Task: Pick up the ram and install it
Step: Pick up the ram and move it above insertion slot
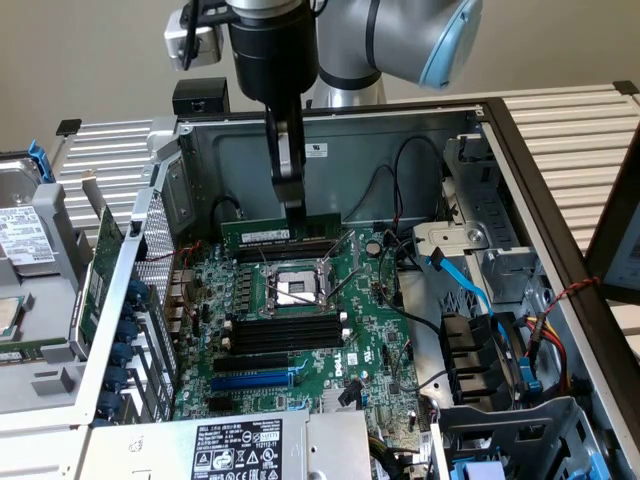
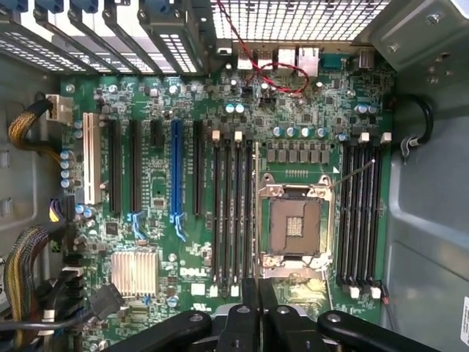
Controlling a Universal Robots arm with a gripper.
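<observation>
Held long thin green ram stick with white label (image 1: 260, 236) on edge, top edge pinched in narrow black gripper (image 1: 295, 222). Kept lengthwise along black empty memory slots (image 1: 285, 254) in front of silver CPU socket (image 1: 296, 288), likely to drop straight in. Seating contact unclear.

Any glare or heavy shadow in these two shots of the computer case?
Exterior view: soft even light, the ram in the gripper clearly lit, CPU socket glinting. Wrist view: motherboard evenly lit, vent grille glaring white.
</observation>
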